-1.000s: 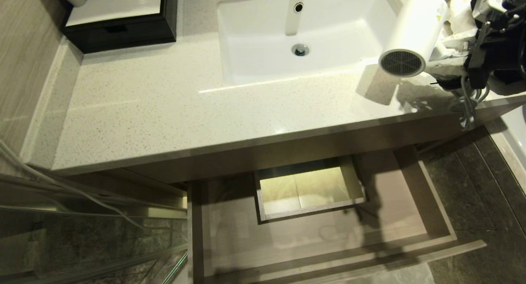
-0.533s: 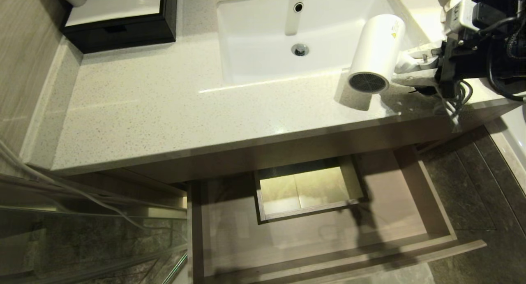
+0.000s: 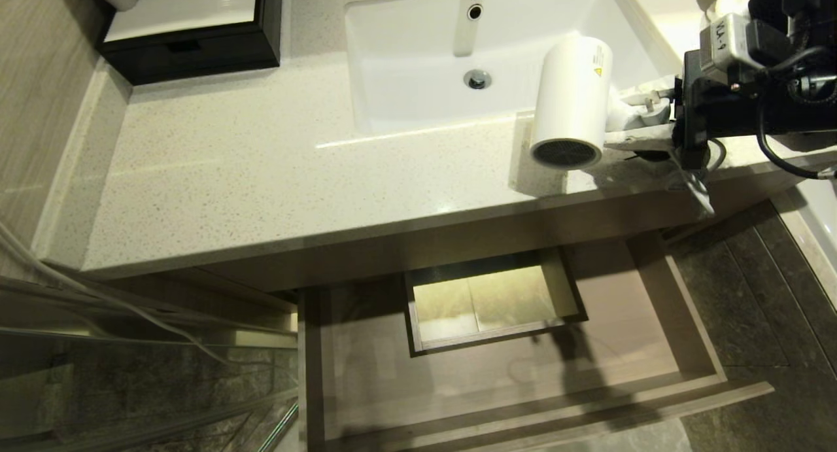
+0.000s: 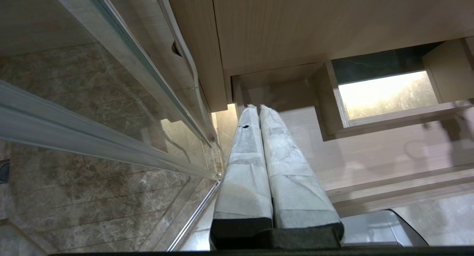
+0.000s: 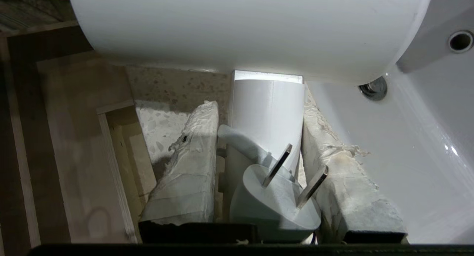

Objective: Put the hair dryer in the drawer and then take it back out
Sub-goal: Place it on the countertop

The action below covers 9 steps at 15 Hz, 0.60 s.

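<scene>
Your right tool (image 3: 644, 121) is clamped on the handle of the hair dryer (image 3: 570, 102), the two padded fingers (image 5: 187, 163) squeezing it from either side in the right wrist view; the plug (image 5: 276, 200) sits wedged between them, prongs up. The dryer hangs in the air over the near right corner of the sink (image 3: 418, 53) and the speckled surface (image 3: 261, 171), grille end tipped toward you. The drawer (image 3: 523, 373) stands open below, nothing in it

Risks, as judged:
- grip is on the handle only, the heavy barrel is cantilevered, so it may pivot or slip on the descent
- the cord (image 3: 703, 171) trails under the wrist and could catch the surface edge
- the barrel could clip that front edge if you lower too early
- the boxed cutout (image 3: 490, 305) at mid-back could snag the dryer, so aim for the flat floor

Your left tool (image 4: 272, 167) is parked low beside the drawer, fingers pressed together

Hard to make out: the cord bundle, mostly behind the wrist, and the drawer's left interior, in shadow
</scene>
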{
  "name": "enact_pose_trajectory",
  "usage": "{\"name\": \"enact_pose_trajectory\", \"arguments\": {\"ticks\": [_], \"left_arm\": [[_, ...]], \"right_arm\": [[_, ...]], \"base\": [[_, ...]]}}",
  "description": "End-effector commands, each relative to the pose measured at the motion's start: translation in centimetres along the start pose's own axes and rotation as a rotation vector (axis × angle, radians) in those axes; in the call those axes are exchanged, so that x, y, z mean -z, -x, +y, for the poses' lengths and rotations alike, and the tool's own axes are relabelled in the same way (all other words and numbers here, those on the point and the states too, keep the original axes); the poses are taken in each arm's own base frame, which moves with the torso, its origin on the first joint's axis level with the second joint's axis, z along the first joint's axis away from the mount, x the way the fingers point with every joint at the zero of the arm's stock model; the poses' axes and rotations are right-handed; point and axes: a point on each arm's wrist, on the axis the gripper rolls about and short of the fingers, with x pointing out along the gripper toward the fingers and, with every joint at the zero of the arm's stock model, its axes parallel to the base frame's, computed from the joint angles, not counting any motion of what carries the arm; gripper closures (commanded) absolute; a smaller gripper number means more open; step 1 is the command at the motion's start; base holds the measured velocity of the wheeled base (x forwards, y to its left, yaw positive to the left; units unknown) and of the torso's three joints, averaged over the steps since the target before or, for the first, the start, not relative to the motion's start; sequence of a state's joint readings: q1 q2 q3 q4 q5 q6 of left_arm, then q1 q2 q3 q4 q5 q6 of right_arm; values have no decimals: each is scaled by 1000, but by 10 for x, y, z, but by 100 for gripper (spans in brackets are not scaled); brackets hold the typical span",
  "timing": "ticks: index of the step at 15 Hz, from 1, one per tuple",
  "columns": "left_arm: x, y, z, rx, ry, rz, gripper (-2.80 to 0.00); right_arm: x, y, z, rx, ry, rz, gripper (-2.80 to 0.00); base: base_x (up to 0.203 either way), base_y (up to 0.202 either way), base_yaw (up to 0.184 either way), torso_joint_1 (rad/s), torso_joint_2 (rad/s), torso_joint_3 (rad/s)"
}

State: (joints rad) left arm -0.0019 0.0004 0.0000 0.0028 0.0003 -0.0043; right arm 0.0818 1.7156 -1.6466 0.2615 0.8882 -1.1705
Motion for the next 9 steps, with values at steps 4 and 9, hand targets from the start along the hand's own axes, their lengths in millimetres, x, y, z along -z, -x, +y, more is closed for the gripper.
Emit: {"name": "enact_pose_trajectory", "arguments": {"ticks": [4, 9], "left_arm": [[0, 0, 0, -1, 0, 0, 0], [0, 0, 0, -2, 0, 1, 0]], "right_arm": [[-2, -15, 3, -46, 39, -68, 0], [7, -24, 16, -144, 105, -129, 0]], "base": [[0, 0, 0, 0, 0, 0], [0, 0, 0, 0, 0, 0]]}}
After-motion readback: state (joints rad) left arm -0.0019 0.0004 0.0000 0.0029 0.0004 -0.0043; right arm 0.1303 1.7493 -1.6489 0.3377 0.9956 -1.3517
